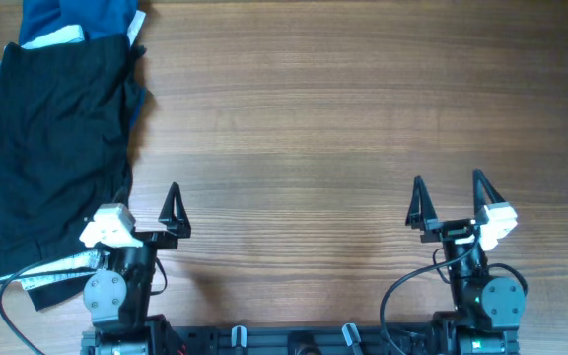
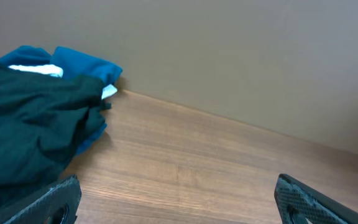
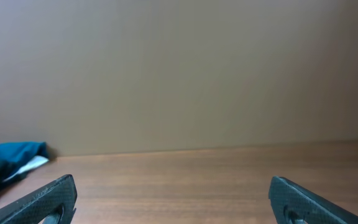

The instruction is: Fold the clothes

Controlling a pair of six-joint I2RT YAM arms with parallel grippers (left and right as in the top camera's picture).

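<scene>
On the left of the worktop (image 1: pixel 314 118), black shorts (image 1: pixel 57 148) are lying atop a blue garment (image 1: pixel 77 15). We are holding the left gripper (image 2: pixel 179 208) and right gripper (image 1: pixel 450 197) wide open and empty, apparently just starting; next we are needing a grasp on the shorts' edge.

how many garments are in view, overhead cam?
3. Black shorts lie on top. A blue garment is under them, showing at the far end and along the left edge. A pale piece pokes out at the near end. More may be hidden underneath.
</scene>
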